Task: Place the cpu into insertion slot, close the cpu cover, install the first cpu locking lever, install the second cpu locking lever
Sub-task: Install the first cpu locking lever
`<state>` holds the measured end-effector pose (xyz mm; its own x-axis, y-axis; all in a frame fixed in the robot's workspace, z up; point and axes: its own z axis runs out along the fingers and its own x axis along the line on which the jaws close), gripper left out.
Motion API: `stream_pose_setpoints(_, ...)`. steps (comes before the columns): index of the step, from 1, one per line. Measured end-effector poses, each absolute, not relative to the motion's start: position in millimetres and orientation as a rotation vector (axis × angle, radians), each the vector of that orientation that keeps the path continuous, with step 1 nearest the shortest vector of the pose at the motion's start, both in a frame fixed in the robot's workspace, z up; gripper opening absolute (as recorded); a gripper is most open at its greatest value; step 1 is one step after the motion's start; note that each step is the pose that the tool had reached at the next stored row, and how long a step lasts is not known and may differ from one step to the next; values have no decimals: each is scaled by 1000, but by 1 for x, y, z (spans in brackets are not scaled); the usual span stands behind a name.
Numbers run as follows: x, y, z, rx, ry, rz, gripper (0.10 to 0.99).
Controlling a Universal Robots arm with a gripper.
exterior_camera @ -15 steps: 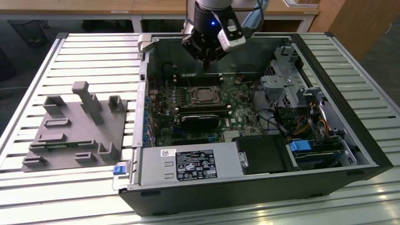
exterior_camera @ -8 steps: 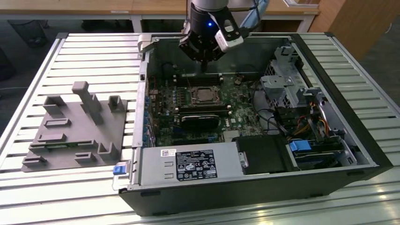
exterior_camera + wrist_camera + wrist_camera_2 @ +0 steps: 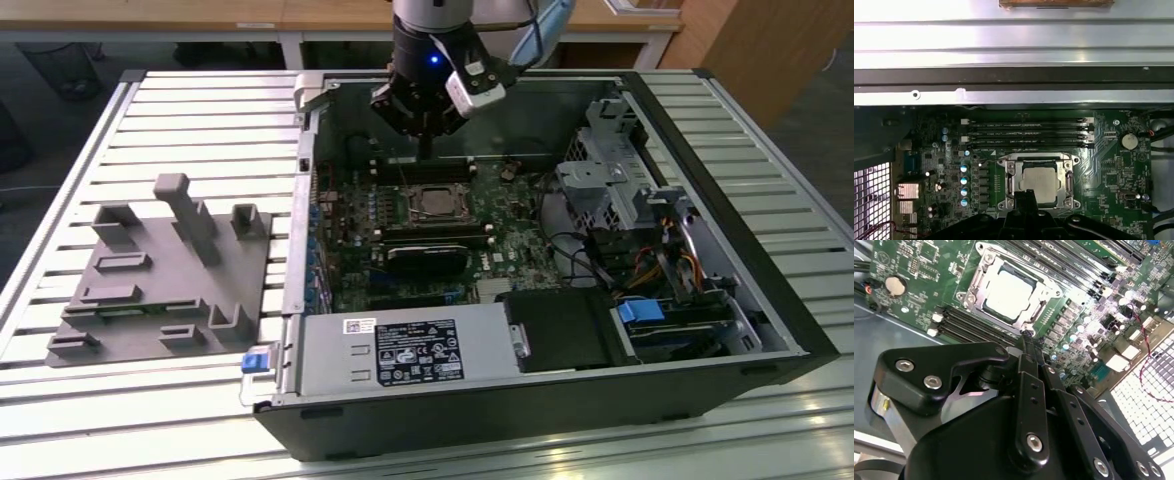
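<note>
The gripper [image 3: 1030, 340], fingers [image 3: 1026, 354] pinched together and empty, is hovering just beside the cover [image 3: 1010, 182] closed over the cpu [image 3: 1040, 182]

Robotics lab, test-bench setup. Open desktop PC case [image 3: 534, 405] lying flat on a slatted aluminium worktable [image 3: 174, 120], grey moulded parts fixture [image 3: 154, 280] beside it, industrial robot arm [image 3: 430, 40] hanging over the bare motherboard [image 3: 514, 215]. Wooden desks [image 3: 160, 12] along the back, behind the table.
</note>
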<state>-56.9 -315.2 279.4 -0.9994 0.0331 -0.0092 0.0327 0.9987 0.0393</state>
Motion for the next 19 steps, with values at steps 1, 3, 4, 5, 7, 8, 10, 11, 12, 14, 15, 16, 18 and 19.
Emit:
stream_pose_setpoints(1,-58,-315,279,50,3131,61,106)
stream_pose_setpoints(3,-61,-315,277,46,3131,61,106)
stream_pose_setpoints(4,-63,-315,277,44,3131,61,106)
stream_pose_setpoints(5,-63,-315,277,42,3131,61,106)
stream_pose_setpoints(7,-64,-315,276,37,3131,61,106)
stream_pose_setpoints(8,-65,-315,276,34,3131,61,106)
stream_pose_setpoints(10,-70,-315,275,32,3130,61,106)
stream_pose_setpoints(11,-72,-315,274,32,3129,61,106)
stream_pose_setpoints(12,-75,-315,273,32,3129,62,106)
stream_pose_setpoints(14,-78,-315,271,30,3129,61,106)
stream_pose_setpoints(15,-79,-315,270,28,3129,61,106)
stream_pose_setpoints(16,-80,-315,269,27,3129,62,106)
stream_pose_setpoints(18,-81,-315,267,21,3129,61,106)
stream_pose_setpoints(19,-82,-315,267,18,3129,61,106)
